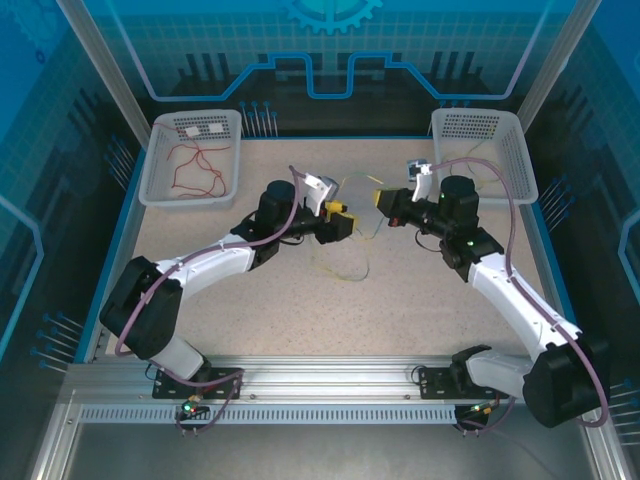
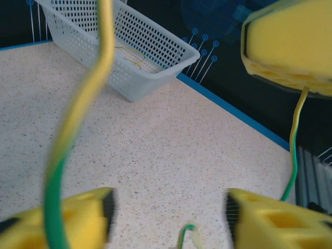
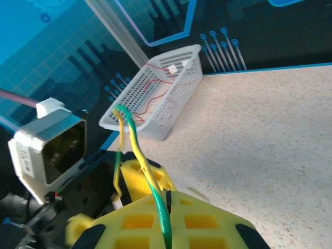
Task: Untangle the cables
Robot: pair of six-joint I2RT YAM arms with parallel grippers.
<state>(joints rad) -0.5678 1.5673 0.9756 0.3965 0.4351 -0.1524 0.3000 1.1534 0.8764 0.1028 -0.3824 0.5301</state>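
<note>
The right tool (image 3: 167,208) is clamped shut on the yellow-green cable (image 3: 136,148), which comes out of the seam where its jaws meet. From there the cable climbs away from the tool, bends over in a tight hairpin and drops back down beside the left tool (image 1: 343,216). The two tools face each other tip to tip, near but apart, above the middle of the bench (image 1: 300,310).

The left tool's jaws stand apart, with bare bench showing between them. A blurred stretch of the same cable crosses in front of one finger (image 2: 88,215); I cannot tell whether it touches. That stretch runs roughly upright, green low down and yellow higher up. Below both tools, slack cable sags onto the bench in a loose loop.

Beyond the left tool, on its outer side, a white basket (image 1: 190,203) holds the red cables (image 1: 195,170), lying tangled. Beyond the right tool stands a second basket (image 2: 150,70) with a thin yellow cable (image 2: 136,62) inside.
</note>
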